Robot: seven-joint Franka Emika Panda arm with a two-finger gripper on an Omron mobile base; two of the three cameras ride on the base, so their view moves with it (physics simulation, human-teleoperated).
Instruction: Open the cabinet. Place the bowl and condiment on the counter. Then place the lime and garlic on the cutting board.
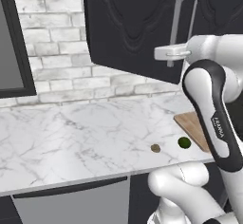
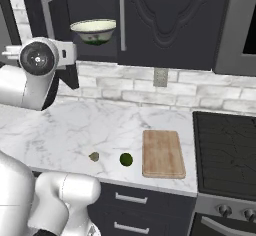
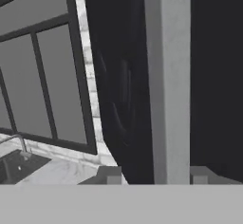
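The black cabinet's left door stands swung partly open. Its silver bar handle runs between my gripper's two fingertips, and the gripper is still open around it. My hand sits at the lower end of that handle. Inside, the cream bowl with its green band rests on the shelf. The condiment is hidden. On the marble counter lie the garlic and the lime, left of the wooden cutting board. From the left base view the garlic, lime and board lie near the counter's front edge.
A dark-framed window fills the wall left of the cabinet, with a sink and faucet below it. A black stove adjoins the counter's right end. The right cabinet door is closed.
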